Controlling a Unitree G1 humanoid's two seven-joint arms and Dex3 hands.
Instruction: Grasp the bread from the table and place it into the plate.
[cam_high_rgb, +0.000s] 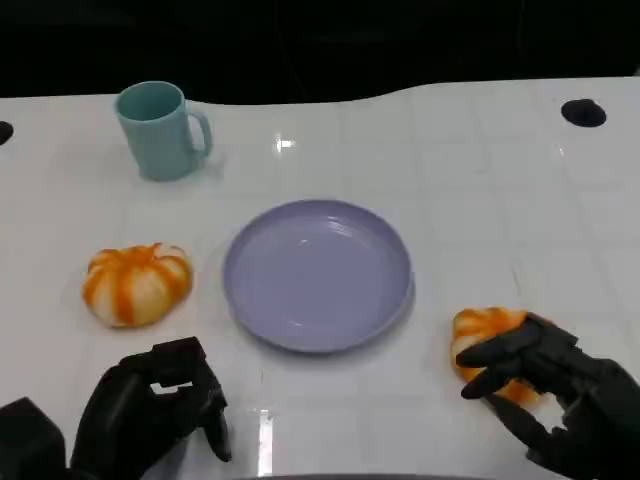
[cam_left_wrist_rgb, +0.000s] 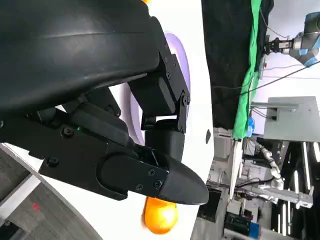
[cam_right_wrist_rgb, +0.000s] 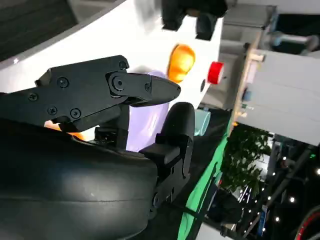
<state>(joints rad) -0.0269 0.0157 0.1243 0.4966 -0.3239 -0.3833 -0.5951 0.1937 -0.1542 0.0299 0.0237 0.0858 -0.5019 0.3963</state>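
- The right hand (cam_high_rgb: 545, 375) sat at the near right edge of the white table (cam_high_rgb: 480, 200), its fingers open and reaching over the right side of an orange-and-white bread roll (cam_high_rgb: 482, 335). It was not gripping the roll.
- That roll lay just beside the lavender plate (cam_high_rgb: 318, 275), off its right rim, with a narrow strip of bare table between them.
- A second, similar roll (cam_high_rgb: 136, 283) rested near the left edge, apart from the plate's left rim and untouched.
- The left hand (cam_high_rgb: 160, 405) hung at the near left edge with fingers curled downward and nothing in them; it held no object.
- A teal mug (cam_high_rgb: 160, 130) stood toward the far left corner, well clear of any path to the plate.
- To do the grasp well, the fingers would likely need to close evenly round the roll's sides, not pinch its top, since soft bread probably squashes or slips.
- The lift should probably clear the plate's raised rim before moving leftward, so the roll does not catch the lip and tip the plate.
- Release seemed best over the plate's centre, low down, to keep the round roll from rolling off.
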